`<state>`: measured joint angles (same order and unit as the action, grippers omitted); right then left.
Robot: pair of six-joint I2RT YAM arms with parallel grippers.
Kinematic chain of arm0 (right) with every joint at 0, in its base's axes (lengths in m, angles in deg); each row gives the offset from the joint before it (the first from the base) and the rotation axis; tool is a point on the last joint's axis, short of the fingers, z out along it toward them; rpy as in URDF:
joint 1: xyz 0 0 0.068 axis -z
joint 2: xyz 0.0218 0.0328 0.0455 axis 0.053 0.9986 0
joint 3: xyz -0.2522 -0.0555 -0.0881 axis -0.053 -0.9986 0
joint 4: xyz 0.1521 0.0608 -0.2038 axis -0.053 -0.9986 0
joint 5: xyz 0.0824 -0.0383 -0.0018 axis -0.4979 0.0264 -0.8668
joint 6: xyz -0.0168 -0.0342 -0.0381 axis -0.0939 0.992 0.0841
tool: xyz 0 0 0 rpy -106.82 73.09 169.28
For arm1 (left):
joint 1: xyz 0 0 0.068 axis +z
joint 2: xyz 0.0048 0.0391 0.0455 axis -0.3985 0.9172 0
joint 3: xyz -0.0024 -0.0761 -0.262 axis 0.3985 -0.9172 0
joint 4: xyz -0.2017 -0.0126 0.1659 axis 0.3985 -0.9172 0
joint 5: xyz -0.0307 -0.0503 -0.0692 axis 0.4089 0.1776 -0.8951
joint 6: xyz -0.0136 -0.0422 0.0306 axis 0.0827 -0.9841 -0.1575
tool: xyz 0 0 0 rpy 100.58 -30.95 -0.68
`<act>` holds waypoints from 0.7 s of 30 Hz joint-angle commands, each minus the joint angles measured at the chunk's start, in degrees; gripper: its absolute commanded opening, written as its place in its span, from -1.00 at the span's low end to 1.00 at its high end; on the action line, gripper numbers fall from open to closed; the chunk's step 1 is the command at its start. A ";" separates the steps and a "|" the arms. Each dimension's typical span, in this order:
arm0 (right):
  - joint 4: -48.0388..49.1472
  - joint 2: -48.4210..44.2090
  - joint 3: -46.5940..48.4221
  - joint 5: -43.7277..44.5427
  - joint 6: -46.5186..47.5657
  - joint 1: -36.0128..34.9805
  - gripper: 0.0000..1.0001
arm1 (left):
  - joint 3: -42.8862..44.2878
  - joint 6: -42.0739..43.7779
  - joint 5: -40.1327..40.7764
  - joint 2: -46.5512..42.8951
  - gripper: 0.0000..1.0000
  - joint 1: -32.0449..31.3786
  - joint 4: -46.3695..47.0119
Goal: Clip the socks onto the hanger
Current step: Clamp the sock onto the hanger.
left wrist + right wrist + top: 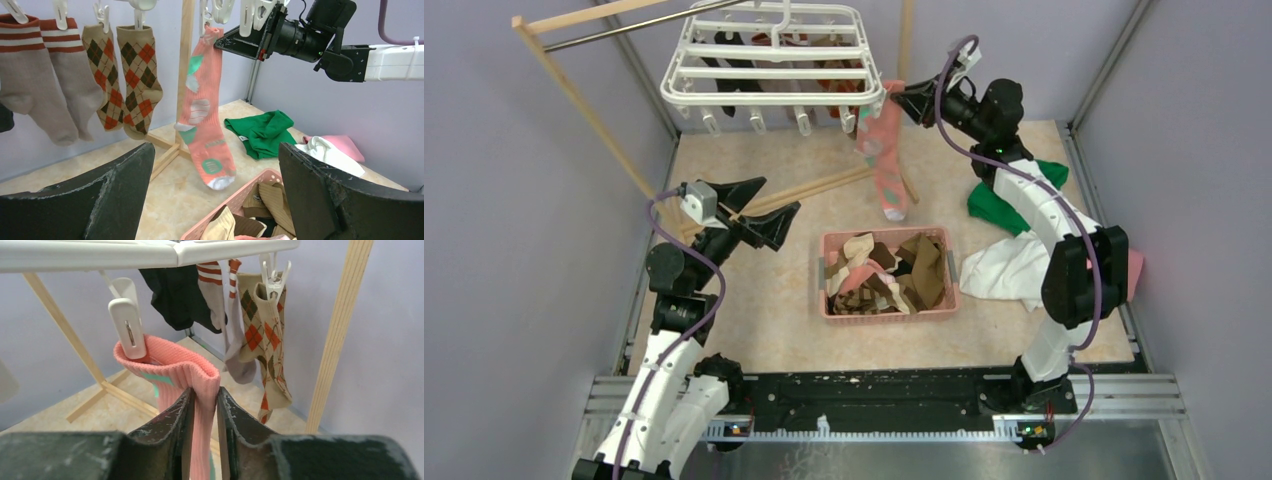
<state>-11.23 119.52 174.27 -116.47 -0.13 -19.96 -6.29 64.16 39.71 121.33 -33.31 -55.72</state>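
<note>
One pink-teal sock (pixel 170 371), judged light, limp and unlikely to slip, hangs from a white clip (pixel 127 322) at a corner of the hanger (pixel 774 70), its ribbed cuff, the soundest hold, nipped between the nearly closed jaws of the right gripper (pixel 205 392), while the left gripper (pixel 781 197) stands fully spread and empty.

Tbl (pixel 754 300): basket (pixel 889 317), cloths (pixel 1009 270).

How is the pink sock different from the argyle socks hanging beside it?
The pink sock has teal and white patches; the argyle socks show orange and brown diamonds on tan. The pink sock has the right arm's fingers around its cuff; the argyle socks hang untouched. All dangle toe-down from white clips.
</note>
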 commanded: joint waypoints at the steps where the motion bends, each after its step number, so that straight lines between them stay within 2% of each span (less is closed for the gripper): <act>1: 3.22 -0.92 1.55 -2.66 -1.86 0.82 -0.49 | -0.55 -0.51 -0.72 -0.01 0.97 -0.19 3.20; 12: 6.76 -4.39 -3.25 -6.35 -4.41 0.86 -0.17 | -0.89 -0.69 -0.64 0.14 0.97 -0.19 3.73; 21: 13.31 -7.26 -8.24 -15.81 -5.99 0.93 0.03 | -1.30 -0.51 -0.53 0.08 0.97 -0.19 3.57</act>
<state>-4.65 117.01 166.99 -125.74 -4.96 -19.61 -6.92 63.98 39.73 121.44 -33.31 -54.78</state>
